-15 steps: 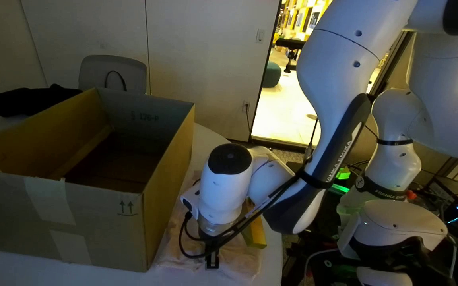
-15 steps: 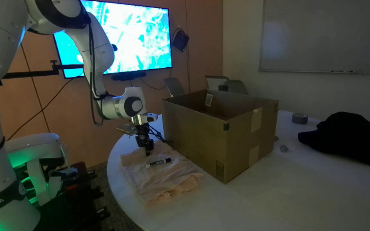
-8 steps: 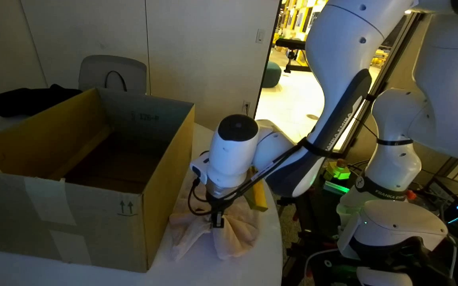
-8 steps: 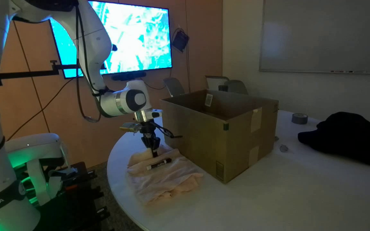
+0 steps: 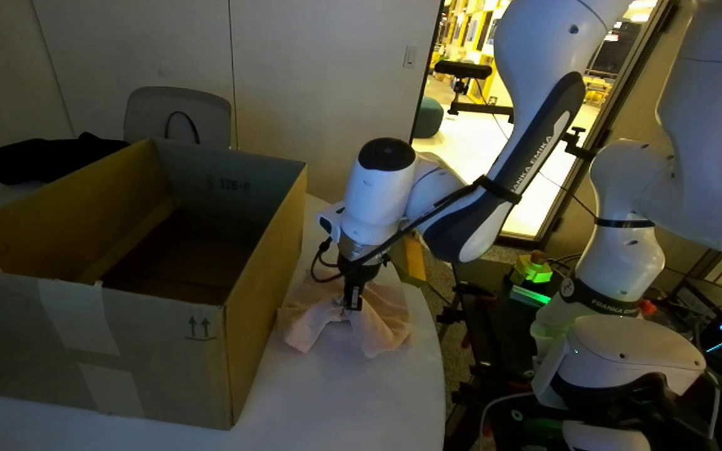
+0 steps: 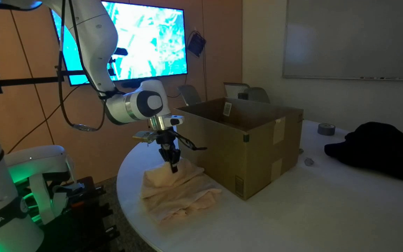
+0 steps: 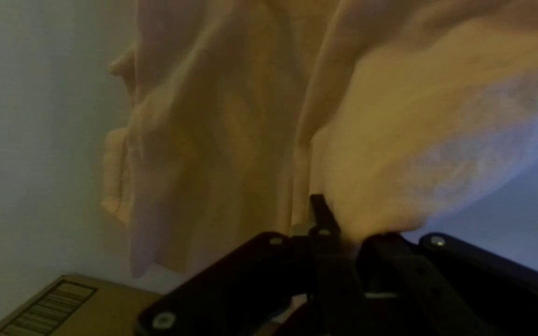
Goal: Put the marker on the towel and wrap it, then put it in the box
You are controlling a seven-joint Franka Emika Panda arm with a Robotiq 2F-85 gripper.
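Observation:
The pink towel [image 6: 184, 196] lies bunched and partly folded on the white table, and it fills much of the wrist view [image 7: 231, 130]. My gripper [image 6: 174, 167] is shut on an edge of the towel [image 5: 383, 326], with the cloth pinched between the fingers in the wrist view [image 7: 343, 228]. The held part is lifted and folded over the rest. The marker does not show now; it appears covered by the towel. The cardboard box [image 6: 212, 150] stands open beside the towel, and its wall also shows in an exterior view [image 5: 148, 357].
A dark cloth [image 6: 380, 150] and a grey tape roll [image 6: 326, 129] lie on the table past the box. A small grey item [image 6: 309, 161] sits near the box. The round table's edge [image 5: 439, 351] runs close by the towel.
My gripper has risen and moved with the towel edge toward the marker's place. The towel has lifted and folded over, and the marker that showed earlier is now covered.

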